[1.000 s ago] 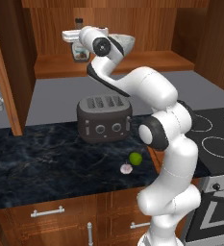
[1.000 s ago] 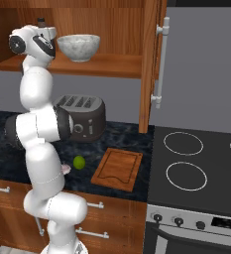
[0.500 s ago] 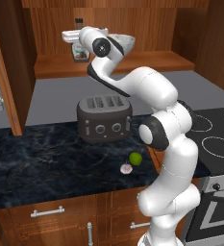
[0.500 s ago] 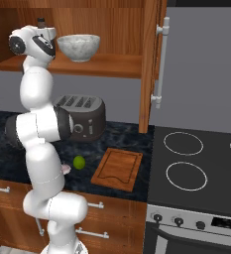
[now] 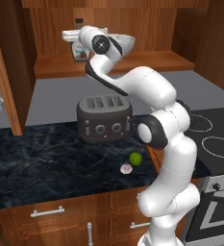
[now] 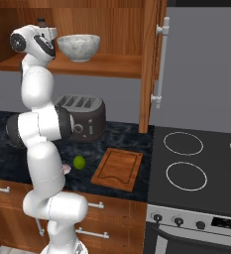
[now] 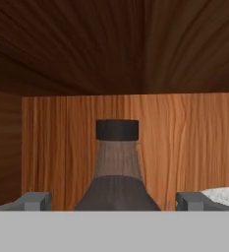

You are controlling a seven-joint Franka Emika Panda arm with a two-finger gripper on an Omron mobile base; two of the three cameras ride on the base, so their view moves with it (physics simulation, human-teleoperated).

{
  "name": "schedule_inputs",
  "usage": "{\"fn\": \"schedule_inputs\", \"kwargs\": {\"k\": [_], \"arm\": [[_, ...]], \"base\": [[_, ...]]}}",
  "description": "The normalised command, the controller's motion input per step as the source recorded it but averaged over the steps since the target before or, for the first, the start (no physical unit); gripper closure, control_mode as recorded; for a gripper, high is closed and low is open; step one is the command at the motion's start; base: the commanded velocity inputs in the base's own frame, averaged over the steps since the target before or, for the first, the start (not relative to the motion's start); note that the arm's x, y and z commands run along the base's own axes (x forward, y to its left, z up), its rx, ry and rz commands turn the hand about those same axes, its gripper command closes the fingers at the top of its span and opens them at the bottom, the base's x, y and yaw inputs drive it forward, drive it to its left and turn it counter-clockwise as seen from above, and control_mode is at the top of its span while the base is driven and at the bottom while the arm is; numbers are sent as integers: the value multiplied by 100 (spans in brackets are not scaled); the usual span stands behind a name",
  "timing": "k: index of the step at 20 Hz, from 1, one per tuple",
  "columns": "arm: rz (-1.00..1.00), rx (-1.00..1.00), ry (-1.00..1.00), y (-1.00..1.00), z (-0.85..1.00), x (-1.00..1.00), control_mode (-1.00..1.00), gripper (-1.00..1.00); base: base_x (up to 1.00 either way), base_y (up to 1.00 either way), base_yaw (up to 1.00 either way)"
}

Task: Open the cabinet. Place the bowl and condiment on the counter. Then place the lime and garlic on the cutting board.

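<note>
Inside the open cabinet [image 6: 151, 64] I've got the gripper [image 7: 113, 201] spread wide with the condiment [image 7: 117, 170] dead centre between the fingertips, lined up for a grab. Bowl [image 6: 78, 47] sits on the shelf at 3 o'clock. Lime [image 5: 135, 159] and garlic [image 5: 126, 168] wait down on the counter [image 5: 46, 163].

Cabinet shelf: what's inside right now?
On the cabinet shelf: the bowl and, beside it, the condiment between the open claw fingers. The arm covers the bottle's lower body in the right base view.

Arm raised, hand [image 7: 113, 201] wide open
</note>
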Motion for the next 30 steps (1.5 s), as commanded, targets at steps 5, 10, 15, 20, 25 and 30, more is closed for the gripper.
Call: {"fn": "schedule_inputs", "kwargs": {"k": [5, 10, 15, 20, 25, 30], "arm": [[0, 0, 12, 0, 16, 17, -100, -100], [0, 0, 7, 0, 19, 9, -100, -100], [0, 0, 8, 0, 0, 6, -100, -100], [0, 0, 5, 0, -2, 7, -100, -100], [0, 0, 0, 0, -2, 0, -100, -100], [0, 0, 0, 0, -2, 1, -100, -100]], "base": [[0, 0, 0], [0, 0, 0], [0, 0, 0], [0, 0, 0], [0, 0, 0], [0, 0, 0]]}}
